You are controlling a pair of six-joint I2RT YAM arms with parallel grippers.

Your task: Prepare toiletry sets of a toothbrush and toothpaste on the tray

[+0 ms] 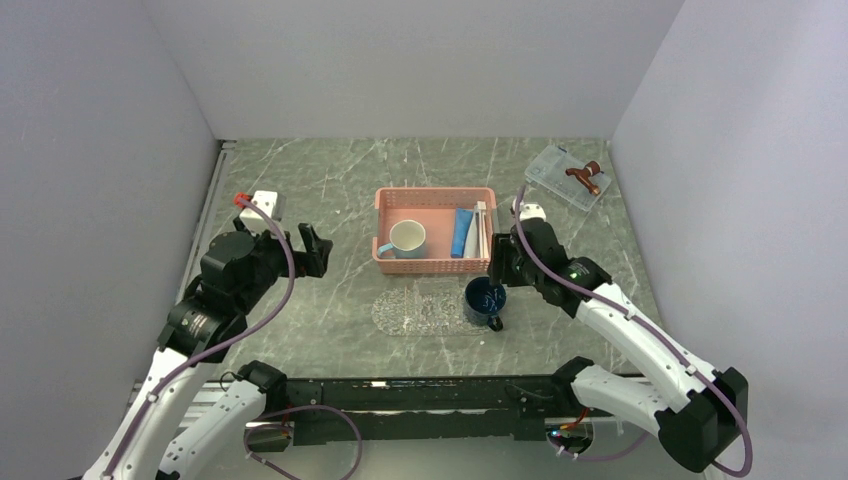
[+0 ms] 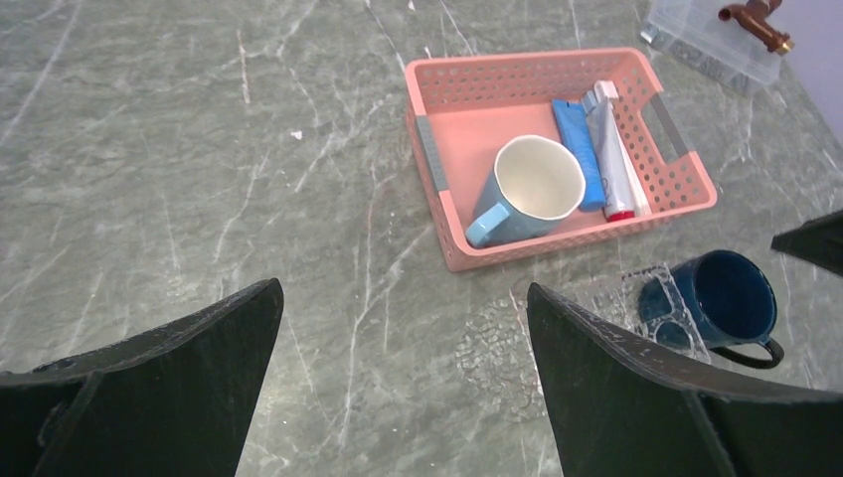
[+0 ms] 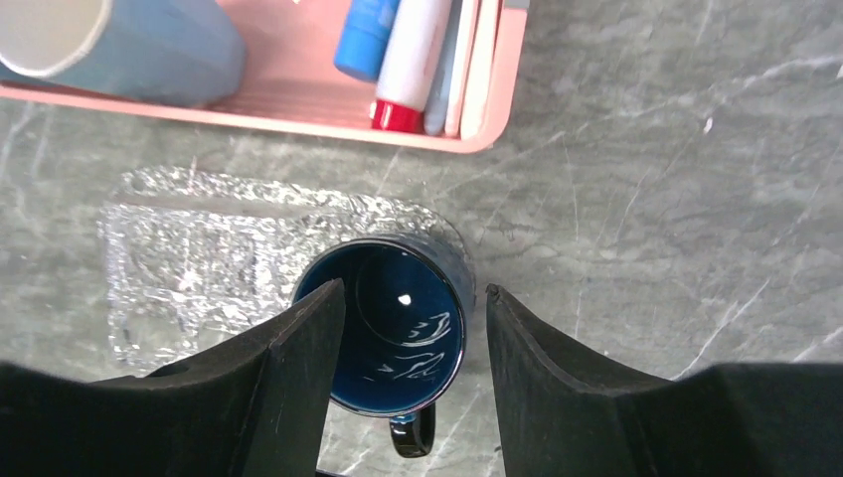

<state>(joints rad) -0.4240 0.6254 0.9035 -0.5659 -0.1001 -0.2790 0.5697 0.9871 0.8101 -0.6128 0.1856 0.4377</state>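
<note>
Bearing only a dark blue mug (image 1: 485, 300) at its right end, the tray (image 1: 415, 312) lies bottom-centre, no set made yet. Toothpaste (image 1: 462, 232) and toothbrush (image 3: 479, 60) lie in the pink basket (image 1: 430, 195) above. The right hand (image 3: 413, 293) hovers part-spread over the mug; the left hand (image 2: 403, 288) gapes wide, empty.

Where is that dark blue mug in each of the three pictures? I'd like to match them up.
Top external: the dark blue mug stands right of centre, on the right end of the clear tray, just below the pink basket.
Left wrist: lower right, below the basket's near right corner.
Right wrist: bottom centre, seen from straight above.
Shared landmark: the pink basket, always just beyond the mug.
</note>
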